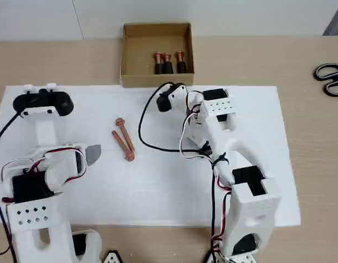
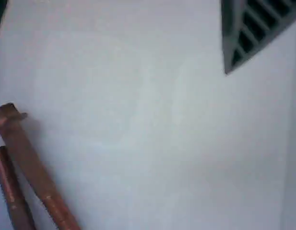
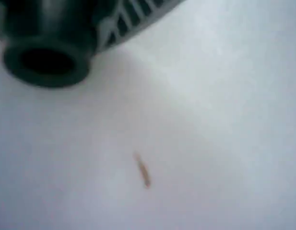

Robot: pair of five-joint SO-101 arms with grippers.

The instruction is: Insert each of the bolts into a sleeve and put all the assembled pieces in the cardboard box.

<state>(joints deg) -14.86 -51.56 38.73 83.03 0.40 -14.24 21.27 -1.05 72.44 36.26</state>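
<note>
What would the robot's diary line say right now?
cardboard box: three assembled pieces | mat: two loose bolts | right gripper: holding sleeve | left gripper: open, near bolts

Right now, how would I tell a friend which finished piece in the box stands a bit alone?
Find the cardboard box beyond the white mat. Three copper bolts in black sleeves stand in a row inside. Yours is the end one toward the scissors, set apart; the other two stand close together.

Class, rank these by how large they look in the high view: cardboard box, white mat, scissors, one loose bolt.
1. white mat
2. cardboard box
3-4. scissors and loose bolt: unsure, since the frame edge cuts off the scissors. Both bolts look alike.
</note>
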